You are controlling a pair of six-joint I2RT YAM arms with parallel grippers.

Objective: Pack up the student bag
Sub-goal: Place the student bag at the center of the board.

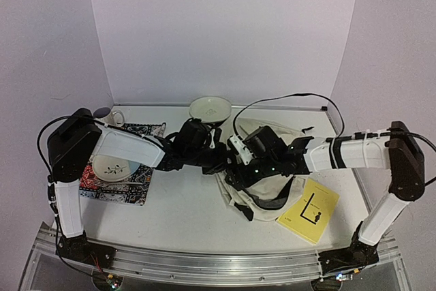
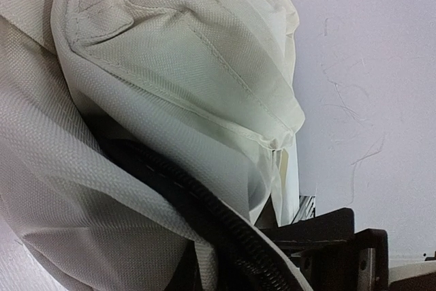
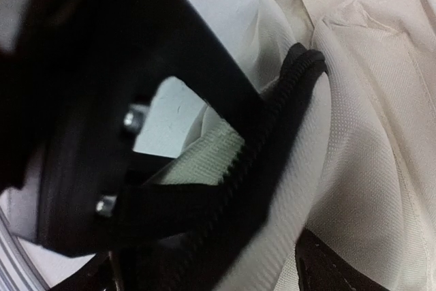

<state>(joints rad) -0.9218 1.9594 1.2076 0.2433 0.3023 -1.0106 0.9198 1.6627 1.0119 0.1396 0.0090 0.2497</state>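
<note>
The student bag point(image 1: 235, 200), cream fabric with black straps, lies crumpled right of the table's centre. Both grippers meet at its upper left edge. My left gripper point(image 1: 219, 159) is pressed into the bag. In the left wrist view cream fabric point(image 2: 170, 66) fills the left and middle of the frame and the dark zipper line point(image 2: 204, 202) runs down into the jaws, which the cloth hides. My right gripper point(image 1: 240, 157) grips the opening's rim. In the right wrist view a black finger point(image 3: 136, 46) is clamped on the zipper edge point(image 3: 272, 134) beside cream cloth point(image 3: 381, 134).
A yellow book point(image 1: 310, 210) lies right of the bag near the front. A patterned placemat point(image 1: 139, 192) with a plate point(image 1: 114, 167) is at the left. A white mug point(image 1: 109, 115) and a white bowl point(image 1: 210, 108) stand at the back.
</note>
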